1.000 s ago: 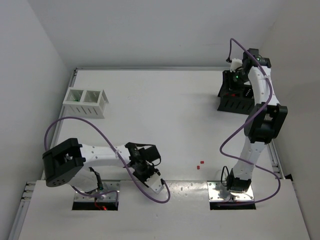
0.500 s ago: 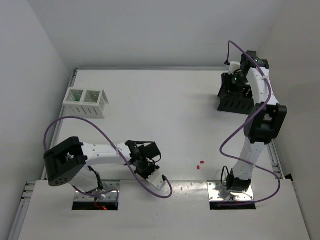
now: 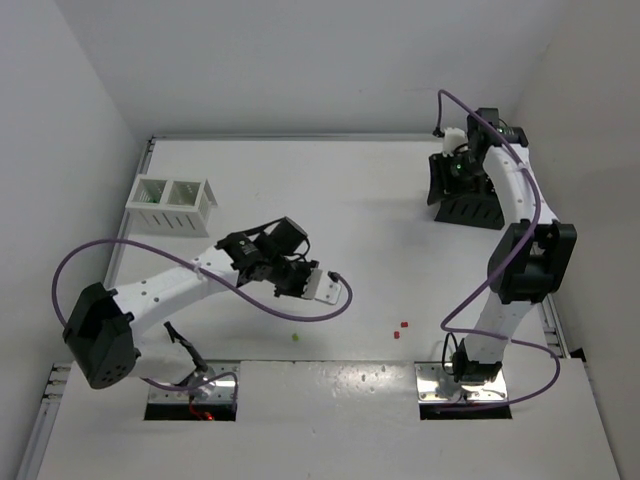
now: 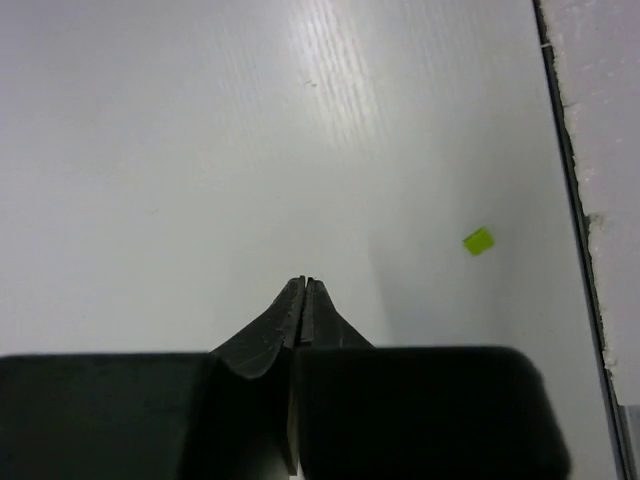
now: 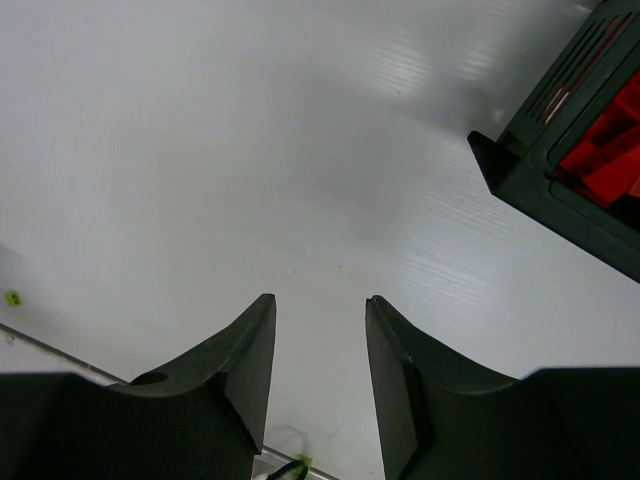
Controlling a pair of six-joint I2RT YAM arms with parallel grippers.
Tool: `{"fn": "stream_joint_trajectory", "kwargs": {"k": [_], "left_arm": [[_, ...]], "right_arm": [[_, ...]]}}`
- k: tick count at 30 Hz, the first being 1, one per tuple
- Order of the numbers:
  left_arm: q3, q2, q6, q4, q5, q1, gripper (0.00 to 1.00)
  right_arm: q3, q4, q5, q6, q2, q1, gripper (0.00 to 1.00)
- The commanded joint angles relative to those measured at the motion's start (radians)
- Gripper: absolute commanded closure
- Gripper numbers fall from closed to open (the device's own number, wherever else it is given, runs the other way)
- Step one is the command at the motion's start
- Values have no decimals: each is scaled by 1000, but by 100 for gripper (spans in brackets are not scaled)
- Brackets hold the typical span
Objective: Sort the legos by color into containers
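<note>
My left gripper (image 4: 303,285) is clenched on nothing while the yellow-green lego (image 4: 478,240) lies on the counter (image 4: 150,150) by its near edge, so I should open, centre above it and descend straight

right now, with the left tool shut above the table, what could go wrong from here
1. The left tool is shut with nothing visible between its tips, while the yellow-green brick lies apart from it; the arm may travel on empty.
2. That brick sits near the front edge of the table; a clumsy grab could push it over.
3. The right tool hangs open close to the black bin; a swing might knock it.
</note>
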Motion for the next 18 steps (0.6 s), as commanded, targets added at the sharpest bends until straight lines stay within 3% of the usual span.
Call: {"fn": "stream_joint_trajectory", "kwargs": {"k": [1, 2, 5, 14, 18], "left_arm": [[36, -17, -4, -96, 50, 43, 94], [36, -17, 10, -113, 50, 43, 78], [-16, -17, 52, -163, 41, 9, 64], [-149, 64, 22, -52, 30, -120, 45], [-171, 139, 22, 9, -4, -152, 43]], "right_arm": [[-6, 36, 3, -13, -39, 12, 58], [-6, 36, 3, -22, -39, 12, 58], [-15, 36, 12, -22, -39, 21, 57], [-44, 45, 12, -22, -37, 21, 57], [-44, 45, 34, -22, -37, 30, 57]]}}
